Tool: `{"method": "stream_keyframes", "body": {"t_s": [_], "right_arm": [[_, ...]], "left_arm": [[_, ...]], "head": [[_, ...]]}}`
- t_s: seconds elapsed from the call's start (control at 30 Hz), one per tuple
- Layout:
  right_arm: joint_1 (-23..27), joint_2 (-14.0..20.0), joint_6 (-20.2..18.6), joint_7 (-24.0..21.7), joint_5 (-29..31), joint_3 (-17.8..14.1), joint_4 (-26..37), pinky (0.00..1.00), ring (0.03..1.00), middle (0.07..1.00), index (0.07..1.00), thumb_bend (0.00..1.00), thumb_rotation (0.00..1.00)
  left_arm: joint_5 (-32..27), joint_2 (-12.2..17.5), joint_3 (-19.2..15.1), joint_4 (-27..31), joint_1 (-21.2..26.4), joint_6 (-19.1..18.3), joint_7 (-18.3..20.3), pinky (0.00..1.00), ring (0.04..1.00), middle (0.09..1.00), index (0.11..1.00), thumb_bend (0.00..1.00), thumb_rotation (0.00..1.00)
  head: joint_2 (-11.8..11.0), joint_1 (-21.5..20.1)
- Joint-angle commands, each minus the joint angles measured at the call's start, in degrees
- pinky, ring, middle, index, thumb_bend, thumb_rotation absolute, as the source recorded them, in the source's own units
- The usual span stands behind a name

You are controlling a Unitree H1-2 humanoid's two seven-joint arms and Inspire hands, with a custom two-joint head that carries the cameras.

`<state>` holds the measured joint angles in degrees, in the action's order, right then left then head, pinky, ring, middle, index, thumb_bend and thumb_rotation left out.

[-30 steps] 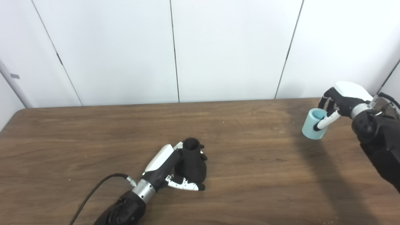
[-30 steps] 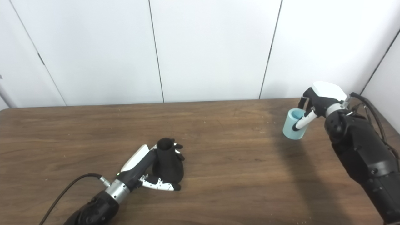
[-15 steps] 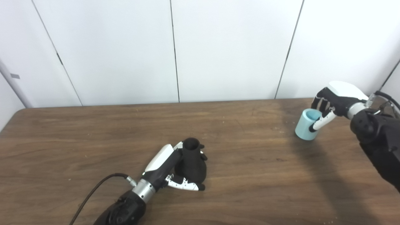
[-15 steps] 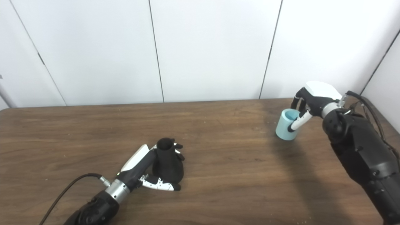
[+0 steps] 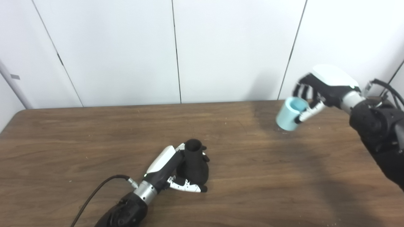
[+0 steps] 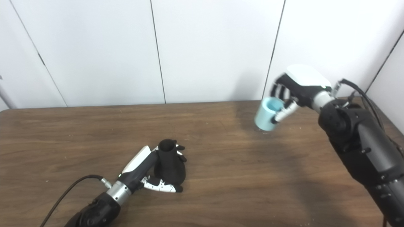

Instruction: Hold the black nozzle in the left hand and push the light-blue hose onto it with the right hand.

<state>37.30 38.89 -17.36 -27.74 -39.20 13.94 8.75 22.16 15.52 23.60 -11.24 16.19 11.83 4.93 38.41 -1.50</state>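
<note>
The black nozzle point(image 5: 194, 164) stands upright on the wooden table point(image 5: 79, 138), near the front middle, its narrow open neck pointing up. My left hand point(image 5: 173, 171) is shut around its wide lower body; it also shows in the right eye view point(image 6: 148, 173). My right hand point(image 5: 322, 90) is shut on the light-blue hose point(image 5: 288, 113), a short open tube, and holds it tilted in the air above the table's back right. In the right eye view the hose point(image 6: 267, 118) is far right of the nozzle point(image 6: 169, 165).
White wall panels point(image 5: 221, 47) stand right behind the table's back edge. A black cable point(image 5: 94, 192) runs from my left wrist to the front edge. My right arm point(image 6: 359, 151) fills the right side.
My right hand has lifted the light-blue hose off the table and carried it up and to the left. My left hand and the nozzle have not moved.
</note>
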Motion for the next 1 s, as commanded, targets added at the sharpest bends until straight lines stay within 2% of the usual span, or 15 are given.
{"method": "stream_keyframes", "body": {"t_s": [0.0,0.1,0.17,0.3,0.4,0.5,0.63,0.73,0.97], "right_arm": [[4.8,0.1,1.0,-1.4,0.9,-0.7,3.4,0.2,0.264,0.471,0.482,0.53,0.0],[6.8,-1.5,0.0,-4.8,1.8,0.1,6.4,0.24,0.305,0.416,0.519,0.52,0.0],[8.2,-2.6,-0.6,-7.1,1.8,0.9,8.1,0.24,0.302,0.458,0.493,0.53,0.0],[10.5,-5.1,-0.5,-10.6,1.1,2.9,10.4,0.17,0.24,0.471,0.484,0.53,0.0],[11.5,-6.7,0.6,-11.7,0.7,4.0,10.6,0.14,0.212,0.47,0.483,0.53,0.0],[12.6,-8.6,2.2,-12.4,0.9,5.3,10.5,0.17,0.25,0.472,0.483,0.53,0.0],[14.1,-10.6,3.6,-13.2,1.7,6.5,10.0,0.19,0.267,0.409,0.518,0.52,0.0],[15.5,-11.4,4.9,-13.9,2.2,6.7,8.9,0.2,0.278,0.466,0.486,0.53,0.0],[16.7,-12.4,6.5,-14.4,3.4,6.6,7.6,0.15,0.228,0.471,0.482,0.53,0.0]], "left_arm": [[2.8,-0.6,2.3,-3.9,-5.2,-3.4,2.5,1.0,0.962,0.832,0.486,0.49,0.09],[2.8,-0.8,2.3,-3.8,-5.4,-3.3,2.4,1.0,0.962,0.832,0.486,0.49,0.09],[2.9,-0.9,2.3,-4.0,-5.5,-3.3,2.3,1.0,0.962,0.832,0.486,0.49,0.09],[3.0,-1.1,2.2,-4.1,-5.6,-3.2,2.1,1.0,0.962,0.832,0.486,0.49,0.09],[3.1,-1.3,2.2,-4.1,-5.6,-3.4,2.0,1.0,0.962,0.832,0.486,0.49,0.09],[3.2,-1.5,2.2,-3.8,-5.8,-3.9,2.1,1.0,0.962,0.832,0.485,0.49,0.09],[3.4,-1.9,2.3,-3.5,-5.9,-4.4,2.0,1.0,0.962,0.832,0.485,0.49,0.09],[3.6,-2.2,2.4,-3.1,-6.0,-4.7,2.0,1.0,0.962,0.832,0.485,0.49,0.09],[3.8,-2.4,2.3,-2.4,-6.2,-5.4,2.3,1.0,0.961,0.831,0.485,0.49,0.09]], "head": [[0.1,0.0],[0.1,0.5],[0.1,0.7],[0.0,1.2],[0.0,1.5],[0.0,1.8],[0.0,2.5],[0.1,2.9],[0.3,3.3]]}}
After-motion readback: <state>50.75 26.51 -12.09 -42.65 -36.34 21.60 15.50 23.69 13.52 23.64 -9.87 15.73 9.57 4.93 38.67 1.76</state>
